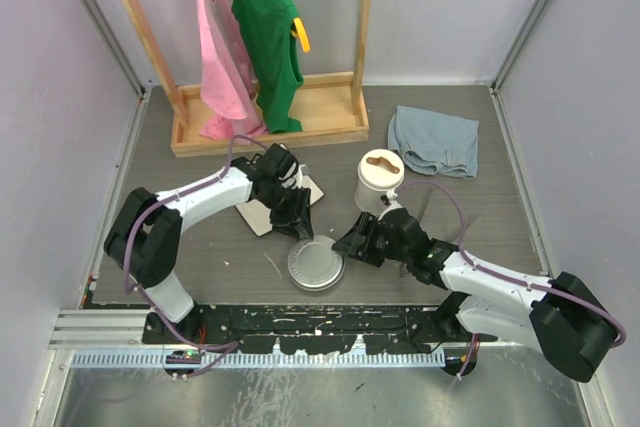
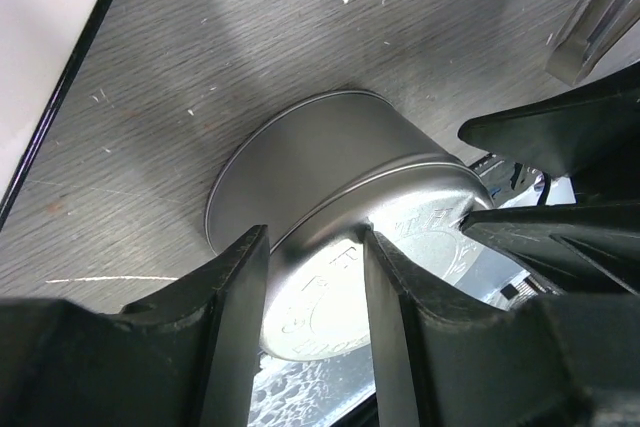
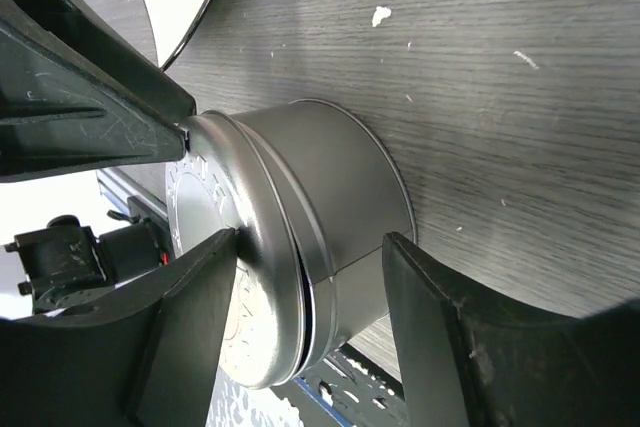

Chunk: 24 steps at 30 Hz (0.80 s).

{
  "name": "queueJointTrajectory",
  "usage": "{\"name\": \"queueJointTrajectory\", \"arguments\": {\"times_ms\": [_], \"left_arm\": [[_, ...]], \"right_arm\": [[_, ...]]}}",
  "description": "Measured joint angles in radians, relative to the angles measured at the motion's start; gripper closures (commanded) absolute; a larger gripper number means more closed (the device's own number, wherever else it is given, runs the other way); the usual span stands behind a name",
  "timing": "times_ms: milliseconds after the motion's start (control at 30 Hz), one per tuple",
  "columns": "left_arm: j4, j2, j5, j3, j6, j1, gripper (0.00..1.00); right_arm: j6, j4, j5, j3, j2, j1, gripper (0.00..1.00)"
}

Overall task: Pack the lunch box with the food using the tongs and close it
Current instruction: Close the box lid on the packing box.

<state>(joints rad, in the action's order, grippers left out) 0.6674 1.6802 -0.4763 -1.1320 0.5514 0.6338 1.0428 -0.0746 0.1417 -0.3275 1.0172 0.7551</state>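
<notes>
The lunch box's wide shallow tin (image 1: pixel 316 265) stands near the table's front edge with its flat lid (image 2: pixel 330 297) on it. In the right wrist view a thin gap shows under the lid's rim (image 3: pixel 300 277). My left gripper (image 1: pixel 297 225) points down at the tin's far edge, open, its fingertips (image 2: pixel 258 247) against the lid's rim. My right gripper (image 1: pixel 350 245) is open at the tin's right side and straddles it (image 3: pixel 310 242), one finger (image 3: pixel 215 267) on the lid's face and the other beside the base. A taller cup (image 1: pixel 379 183) carries a brown handle (image 1: pixel 380 160) on top. The tongs lie partly hidden under my right arm.
A white square plate (image 1: pixel 262 215) lies partly under my left arm, just behind the tin. A wooden rack (image 1: pixel 270 125) with pink and green garments stands at the back. A folded blue cloth (image 1: pixel 433 140) lies at the back right.
</notes>
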Motion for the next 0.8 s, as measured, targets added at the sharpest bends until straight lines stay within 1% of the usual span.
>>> {"name": "queueJointTrajectory", "arguments": {"times_ms": [67,167,233,267,433,600,667,800], "left_arm": [[-0.001,-0.006,0.000,0.008,0.004,0.000,0.53],[-0.007,-0.030,0.000,0.033,0.016,0.000,0.49],[-0.017,-0.052,0.001,0.056,0.034,0.000,0.47],[-0.024,-0.067,0.002,0.068,0.041,0.000,0.46],[-0.063,-0.120,0.003,0.095,0.088,0.000,0.41],[-0.090,-0.183,0.007,0.116,0.118,0.000,0.35],[-0.095,-0.231,0.010,0.156,0.126,0.000,0.35],[-0.094,-0.266,0.009,0.216,0.145,0.000,0.35]], "right_arm": [[0.008,-0.024,0.017,0.013,0.004,0.000,0.34],[0.020,-0.101,0.068,0.070,-0.011,-0.001,0.28],[0.019,-0.104,0.096,0.098,-0.047,-0.003,0.22],[0.008,-0.078,0.109,0.101,-0.078,-0.003,0.20],[-0.045,0.010,0.146,0.074,-0.176,-0.003,0.19],[-0.043,0.038,0.199,0.071,-0.186,-0.003,0.19],[-0.031,0.038,0.213,0.090,-0.193,-0.002,0.19],[-0.005,0.046,0.238,0.116,-0.185,0.006,0.18]]}}
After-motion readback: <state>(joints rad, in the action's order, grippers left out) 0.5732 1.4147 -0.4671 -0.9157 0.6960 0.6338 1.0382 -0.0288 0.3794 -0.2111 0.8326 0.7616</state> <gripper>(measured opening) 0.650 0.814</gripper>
